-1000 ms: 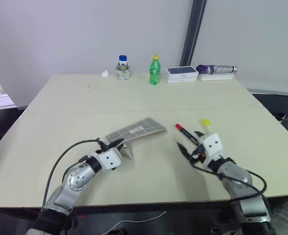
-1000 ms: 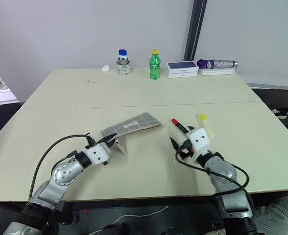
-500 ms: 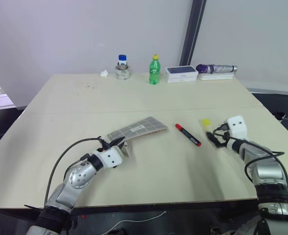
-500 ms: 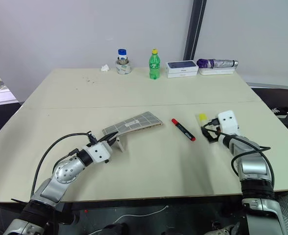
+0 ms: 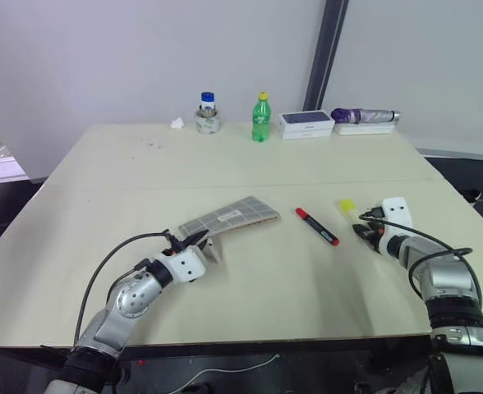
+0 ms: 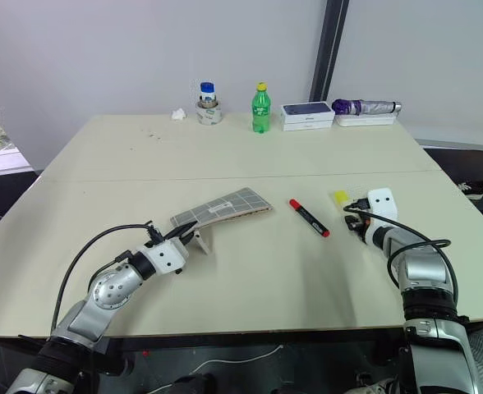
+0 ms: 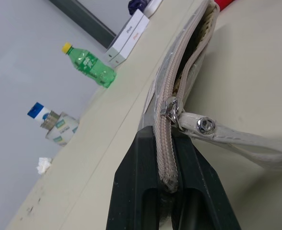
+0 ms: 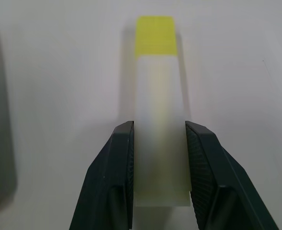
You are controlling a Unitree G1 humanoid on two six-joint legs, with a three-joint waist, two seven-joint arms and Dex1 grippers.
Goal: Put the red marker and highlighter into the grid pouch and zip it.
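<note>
The grid pouch (image 5: 232,217) lies mid-table with its near end raised. My left gripper (image 5: 202,240) is shut on that end, and in the left wrist view its black fingers (image 7: 141,158) pinch the pouch's zipper edge (image 7: 166,143) beside the metal pull. The red marker (image 5: 316,226) lies flat on the table to the right of the pouch. Further right rests the highlighter (image 5: 347,207), its yellow cap pointing away from me. My right gripper (image 5: 363,228) holds the pale body of the highlighter (image 8: 158,96), one finger pressed on each side, and the highlighter still rests on the table.
Along the table's far edge stand a blue-capped jar (image 5: 207,113), a green bottle (image 5: 260,117), a white box (image 5: 305,124) and a folded purple umbrella (image 5: 363,116). A crumpled tissue (image 5: 176,123) lies left of the jar. The table's right edge runs close to my right arm.
My right gripper swung right and forward, from beside the red marker to the highlighter, and its fingers narrowed onto it. The left gripper and the pouch stayed put.
</note>
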